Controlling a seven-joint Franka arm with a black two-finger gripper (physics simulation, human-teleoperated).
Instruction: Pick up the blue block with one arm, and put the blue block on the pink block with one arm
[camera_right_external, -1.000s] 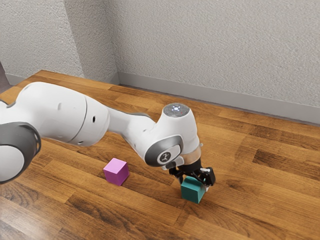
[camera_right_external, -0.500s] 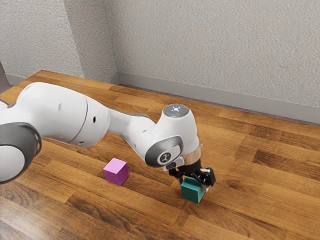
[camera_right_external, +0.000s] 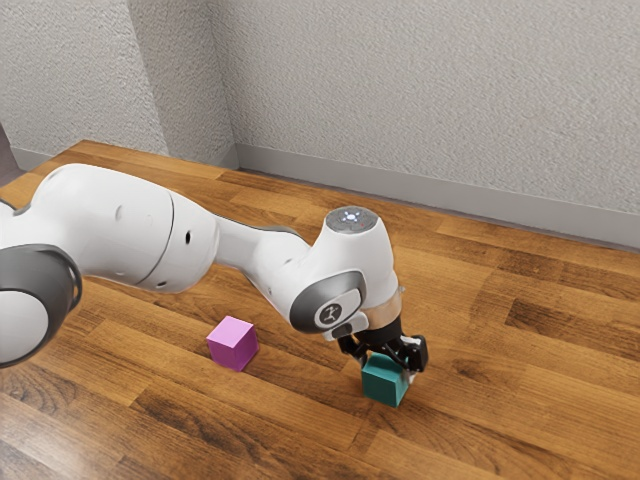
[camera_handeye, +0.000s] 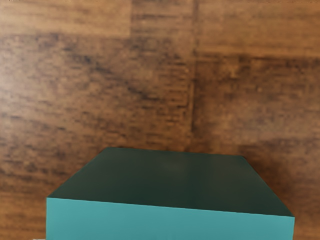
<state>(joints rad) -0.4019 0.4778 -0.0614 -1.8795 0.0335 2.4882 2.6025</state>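
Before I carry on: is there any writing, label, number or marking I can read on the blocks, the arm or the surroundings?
No readable text in either view.
On the blue block: nothing, plain faces.
On the pink block: nothing, plain faces.
On the arm: one small white emblem on a dark round cap; it is a symbol, not letters or digits.
On the wooden floor and the wall: nothing.

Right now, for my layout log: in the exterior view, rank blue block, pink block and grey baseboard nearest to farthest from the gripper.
1. blue block, directly under the gripper.
2. pink block, toward the exterior view's left.
3. grey baseboard, along the far wall.
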